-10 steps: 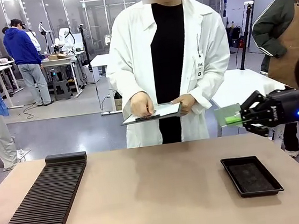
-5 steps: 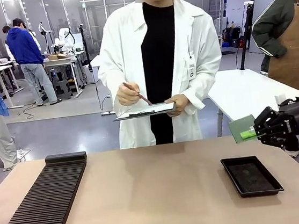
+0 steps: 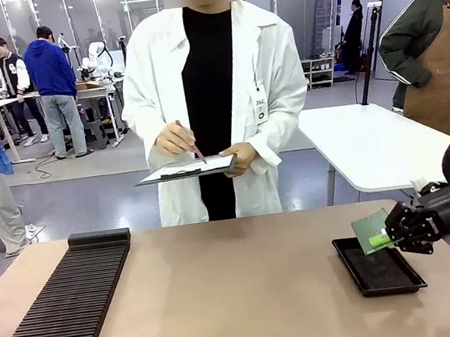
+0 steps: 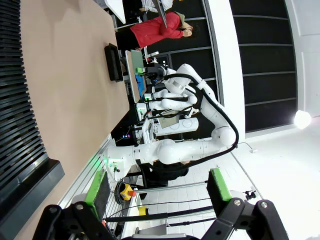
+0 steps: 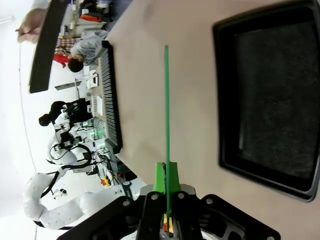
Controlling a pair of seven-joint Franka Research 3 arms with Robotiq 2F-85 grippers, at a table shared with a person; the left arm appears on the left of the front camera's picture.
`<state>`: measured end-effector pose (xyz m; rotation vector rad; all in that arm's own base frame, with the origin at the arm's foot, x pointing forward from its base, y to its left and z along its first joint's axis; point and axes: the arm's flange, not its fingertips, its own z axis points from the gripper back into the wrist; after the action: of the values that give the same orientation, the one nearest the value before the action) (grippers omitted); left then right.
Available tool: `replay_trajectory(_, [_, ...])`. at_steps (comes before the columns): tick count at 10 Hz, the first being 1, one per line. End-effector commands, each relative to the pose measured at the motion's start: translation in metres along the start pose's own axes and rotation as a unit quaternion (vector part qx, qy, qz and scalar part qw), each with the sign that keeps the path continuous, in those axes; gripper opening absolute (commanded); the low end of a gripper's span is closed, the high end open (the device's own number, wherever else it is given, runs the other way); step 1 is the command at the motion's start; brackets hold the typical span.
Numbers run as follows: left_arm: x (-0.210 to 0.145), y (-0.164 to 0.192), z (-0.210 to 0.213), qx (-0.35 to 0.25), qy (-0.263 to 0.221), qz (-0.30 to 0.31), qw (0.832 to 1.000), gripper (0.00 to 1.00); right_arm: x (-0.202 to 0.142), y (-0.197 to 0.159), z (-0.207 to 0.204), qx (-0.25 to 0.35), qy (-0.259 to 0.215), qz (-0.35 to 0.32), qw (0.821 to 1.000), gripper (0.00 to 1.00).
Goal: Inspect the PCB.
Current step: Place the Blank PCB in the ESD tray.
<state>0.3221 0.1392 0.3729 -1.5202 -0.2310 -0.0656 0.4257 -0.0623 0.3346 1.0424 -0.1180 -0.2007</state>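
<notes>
PCB [image 3: 371, 232] up in the air on our right side, pinched by one edge between the green pads of our right gripper [image 3: 393, 235], jaws closed tight on it. We have it hanging just above the black tray [image 3: 379, 266], not touching it, its pale face tilted up and outward, which we judge suits a board being shown for checking or about to be laid down. From our right wrist we see the board edge-on as a thin green line [image 5: 166, 107] running straight out from the pads, the tray [image 5: 270, 95] beside it. Our right arm reaches in low from the right, wrist roughly level, fingers pointing toward the table's middle.

Across the table the person [image 3: 213, 97] stands holding a clipboard [image 3: 186, 170] in one hand and a pen [image 3: 192, 147] in the other, tip over the paper, apparently noting results.

Our left gripper [image 4: 157, 192] hangs wide open, nothing between its pads, off by the ribbed black rack [image 3: 66, 304] on the table's left.
</notes>
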Motion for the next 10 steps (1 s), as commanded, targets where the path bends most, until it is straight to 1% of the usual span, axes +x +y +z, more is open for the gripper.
replay_trajectory(1, [-0.002,-0.005,0.0,0.003,0.004,0.004,1.0,1.0,0.017,-0.014,-0.011,-0.016,0.012,0.008,1.0,0.03])
replay_trajectory(4, [-0.002,-0.005,0.0,0.003,0.004,0.004,1.0,1.0,0.019,-0.034,-0.033,-0.062,0.001,0.012,0.998,0.03])
replay_trajectory(8, [-0.002,-0.005,0.0,0.003,0.004,0.004,1.0,1.0,0.019,-0.035,-0.041,-0.094,-0.013,0.02,0.995,0.03])
replay_trajectory(9, [-0.002,-0.005,0.0,0.003,0.004,0.004,1.0,1.0,0.017,-0.032,-0.042,-0.098,-0.009,0.023,0.995,0.15])
replay_trajectory(10, [-0.002,-0.005,0.0,0.003,0.004,0.004,1.0,1.0,0.017,-0.03,-0.043,-0.107,-0.014,0.027,0.994,0.22])
